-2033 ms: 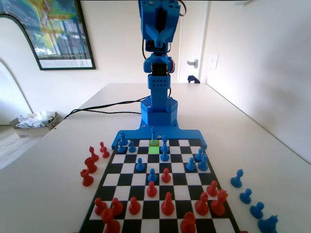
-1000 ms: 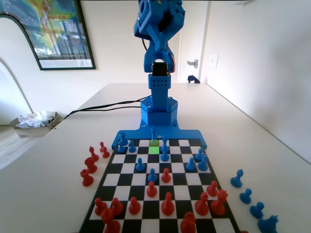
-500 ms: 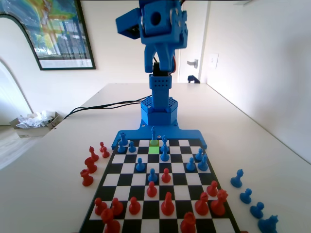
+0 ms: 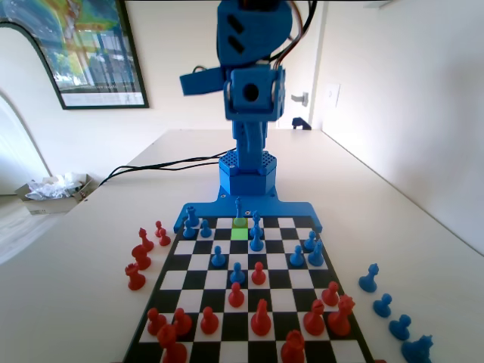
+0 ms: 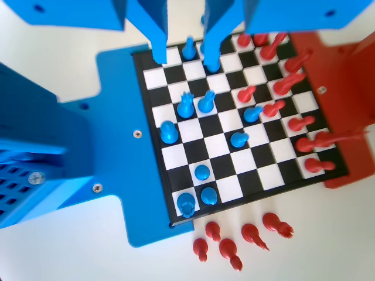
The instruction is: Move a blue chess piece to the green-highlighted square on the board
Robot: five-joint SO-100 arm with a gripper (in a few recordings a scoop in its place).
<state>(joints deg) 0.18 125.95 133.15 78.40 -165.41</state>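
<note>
The blue chess piece (image 4: 239, 206) stands upright on the board's (image 4: 249, 333) far row, right behind the green-highlighted square (image 4: 240, 232). In the fixed view, the blue arm's wrist (image 4: 253, 91) hangs high above the base, well over the pieces. In the wrist view, my gripper (image 5: 186, 55) is open, with its jaws apart and nothing held. It looks down on the board (image 5: 220, 143) from high up. There the blue chess piece (image 5: 169, 132) stands in the row beside the blue edge.
Blue pawns (image 4: 218, 257) and other blue pieces stand near the green square; red pieces (image 4: 261, 318) fill the near rows. Taken red pieces (image 4: 140, 257) lie left of the board and taken blue ones (image 4: 384, 305) right of it. The arm's base (image 4: 246, 178) stands behind the board.
The arm has tipped forward and its wrist has come lower, towards the board. No piece has moved.
</note>
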